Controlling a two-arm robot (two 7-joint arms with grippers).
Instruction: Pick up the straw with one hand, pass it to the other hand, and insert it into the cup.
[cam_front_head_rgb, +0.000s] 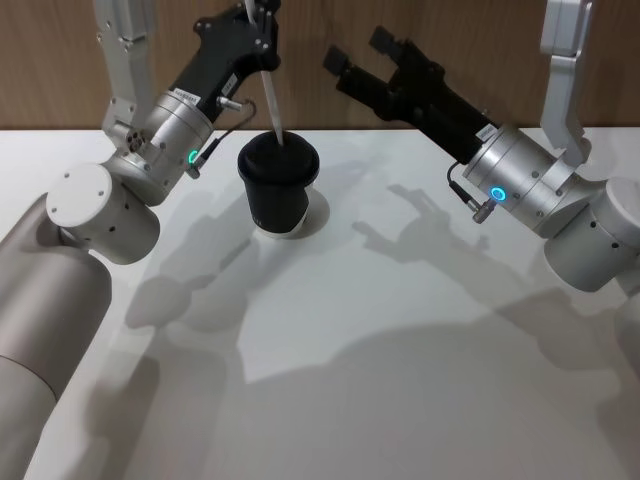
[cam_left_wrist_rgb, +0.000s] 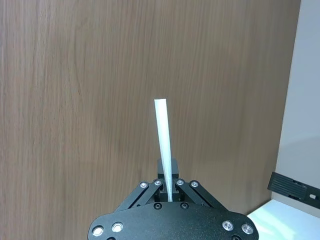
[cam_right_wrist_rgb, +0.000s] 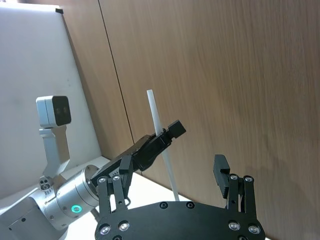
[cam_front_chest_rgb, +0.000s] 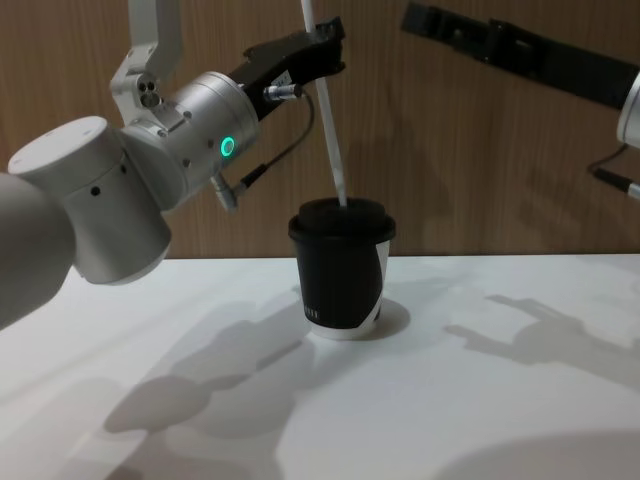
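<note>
- Table (cam_front_head_rgb: 400, 380), white, nearest to me; nothing on it but the cup.
- Cup (cam_front_head_rgb: 279, 186) stands upright at table's far side, just L of centre, black domed lid on, close to the wood wall (cam_front_head_rgb: 470, 40).
- Straw (cam_front_head_rgb: 271, 105): lower end meets the lid top. Chest view shows the tip at the lid surface; can't tell if it's thru the hole or just resting on it. Long axis near vertical, top end leaning a bit toward my L side.
- My left gripper (cam_front_head_rgb: 262, 22) is clamped on the straw's upper part, fingers closed tight round it, a short length poking out above in the wrist cam. It sits above the cup, arm coming in from the L.
- My right gripper (cam_front_head_rgb: 358, 62) hangs off to the R of the cup, well apart from straw & cup, fingers spread wide, holding nothing.
- Key relation: cup lies straight below my L gripper along the straw's own axis. So the push, as I judge it, is down the straw's length, not sideways. L arm is the nearer one and has the hold; R has no part in this bit.
- Judgement: handover looks done, insertion is the step in hand. Risk: the lean. If the tip isn't seated in the hole, pushing could bend the straw or skid it across the dome, maybe nudge the cup.
</note>
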